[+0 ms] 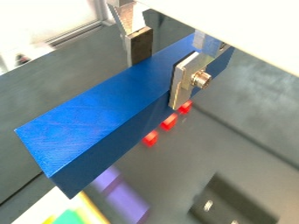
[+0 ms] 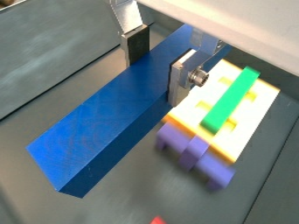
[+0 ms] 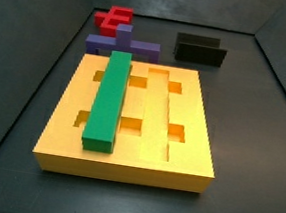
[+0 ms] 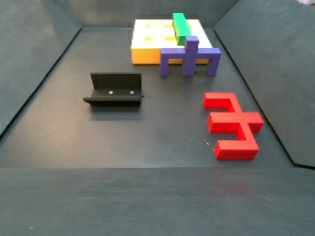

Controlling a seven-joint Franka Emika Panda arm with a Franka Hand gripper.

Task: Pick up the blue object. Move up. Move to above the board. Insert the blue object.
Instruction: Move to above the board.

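The blue object (image 1: 105, 118) is a long royal-blue bar held between my gripper's (image 1: 162, 63) two silver fingers, above the floor; it shows in both wrist views (image 2: 117, 118). The gripper (image 2: 160, 59) is shut on it near its middle. Neither the gripper nor the blue bar shows in either side view. The yellow board (image 3: 181, 145) lies flat with a green bar (image 3: 109, 98) seated in its left groove. In a wrist view the board (image 2: 263, 101) is beside and below the held bar.
A purple block (image 3: 128, 47) stands against the board's far end, also seen from the other side (image 4: 191, 57). A red piece (image 4: 231, 123) lies on the floor, below the bar in a wrist view (image 1: 163, 127). The dark fixture (image 4: 114, 88) stands apart.
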